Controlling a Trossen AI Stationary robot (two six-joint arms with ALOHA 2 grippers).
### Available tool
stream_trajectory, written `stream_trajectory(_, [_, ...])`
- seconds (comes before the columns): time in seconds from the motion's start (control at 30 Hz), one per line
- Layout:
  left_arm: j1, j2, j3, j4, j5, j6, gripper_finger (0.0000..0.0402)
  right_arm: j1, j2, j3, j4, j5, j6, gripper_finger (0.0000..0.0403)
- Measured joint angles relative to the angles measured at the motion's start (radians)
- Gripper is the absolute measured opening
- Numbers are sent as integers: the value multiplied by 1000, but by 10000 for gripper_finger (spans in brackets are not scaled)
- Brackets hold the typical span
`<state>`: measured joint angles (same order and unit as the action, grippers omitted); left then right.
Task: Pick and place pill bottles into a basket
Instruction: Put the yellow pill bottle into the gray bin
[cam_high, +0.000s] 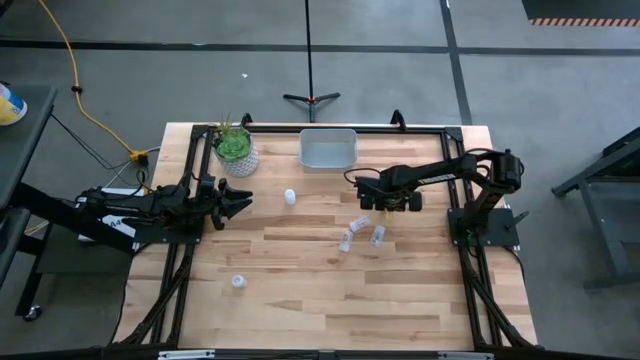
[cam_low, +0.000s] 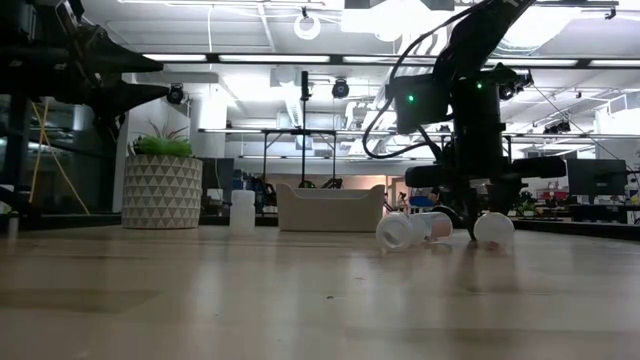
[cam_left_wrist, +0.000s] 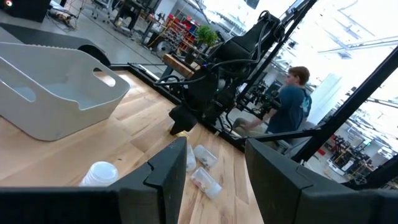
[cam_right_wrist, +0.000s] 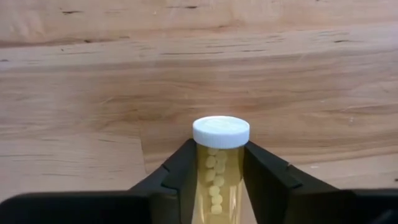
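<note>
My right gripper (cam_right_wrist: 216, 168) is shut on a yellowish pill bottle (cam_right_wrist: 216, 180) with a white cap, on the table's middle right (cam_high: 362, 195). My left gripper (cam_high: 243, 200) is open and empty at the table's left, beside the plant pot; its fingers show in the left wrist view (cam_left_wrist: 211, 168). The pale basket (cam_high: 328, 148) stands at the far edge, middle. One white bottle (cam_high: 290, 197) stands upright on its base between the grippers. Three bottles (cam_high: 360, 223), (cam_high: 346, 241), (cam_high: 378, 235) lie below the right gripper. Another bottle (cam_high: 238, 282) sits near the front left. My right gripper pinches the yellowish bottle's clear body (cam_right_wrist: 215, 163) between its two fingers. The bottle lies along the fingers, and its white cap (cam_right_wrist: 221, 132) sticks out past the fingertips. The wood table shows beyond the cap; the bottle is still down on it.
A white pot with a green plant (cam_high: 236, 152) stands at the far left, close to my left gripper. A black frame (cam_high: 400, 126) runs round the table's edges. A person (cam_left_wrist: 292, 102) sits beyond the table's right side.
</note>
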<state>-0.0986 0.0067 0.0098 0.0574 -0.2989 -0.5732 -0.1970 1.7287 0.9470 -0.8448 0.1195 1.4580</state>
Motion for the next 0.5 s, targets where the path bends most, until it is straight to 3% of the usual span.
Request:
stream_trajectory(0.3, [0, 0, 0, 0, 0, 0, 198, 0, 2, 28, -8, -23, -58, 97])
stream_trajectory(0.5, [0, 0, 0, 0, 0, 0, 198, 0, 2, 169, 0, 81, -170, 100])
